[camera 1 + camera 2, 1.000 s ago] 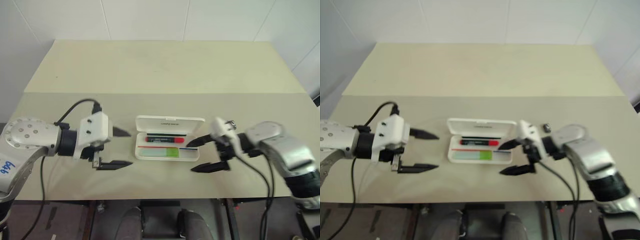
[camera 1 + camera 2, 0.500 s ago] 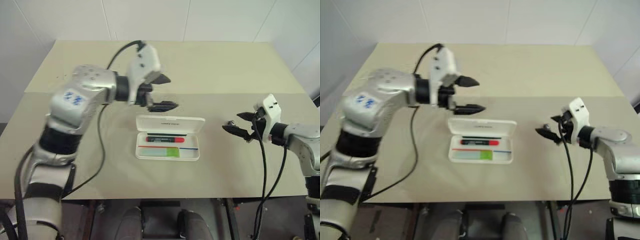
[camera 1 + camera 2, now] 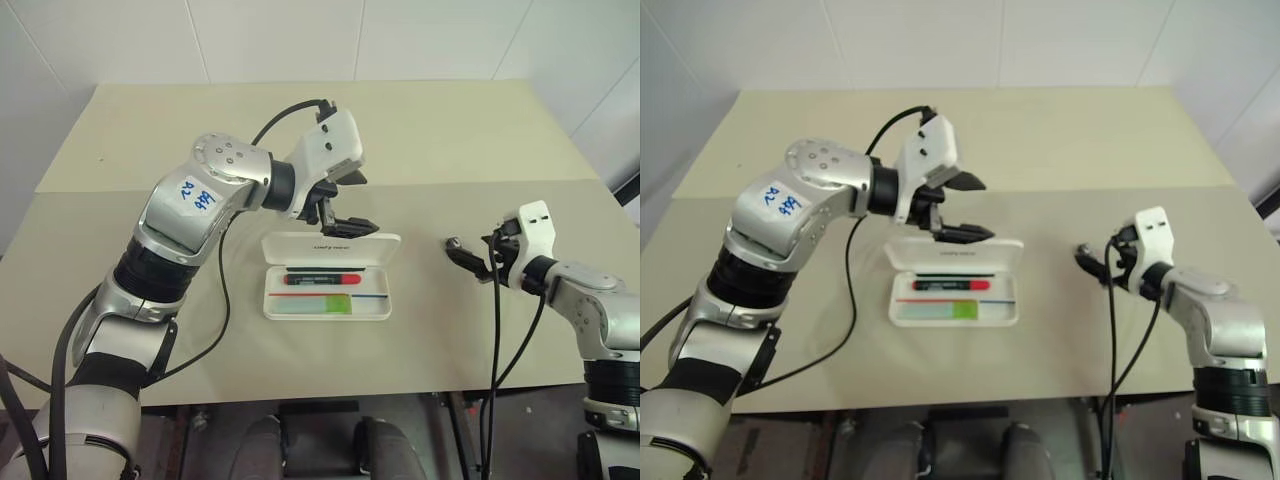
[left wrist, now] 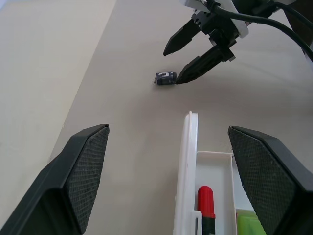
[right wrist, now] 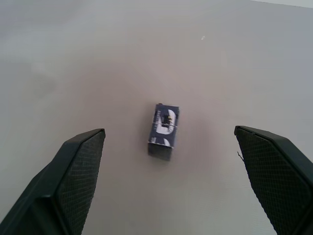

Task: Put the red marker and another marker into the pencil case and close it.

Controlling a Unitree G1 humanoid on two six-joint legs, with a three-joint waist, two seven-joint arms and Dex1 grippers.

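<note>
Pencil case [image 3: 330, 290] lies open mid-bench [image 3: 300, 130] with red marker [image 3: 322, 279] and green marker [image 3: 318, 305] inside; left gripper [image 3: 352, 204] over its lid, right gripper [image 3: 468, 258] off right, both jaws open, empty.

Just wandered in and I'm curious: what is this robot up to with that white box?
The pencil case lies open on the table with the red marker and the lime-green marker already inside. The left gripper hovers open at the raised lid, apparently to shut it. The right gripper, fingers apart and empty, is off to the side by a small dark block.
</note>
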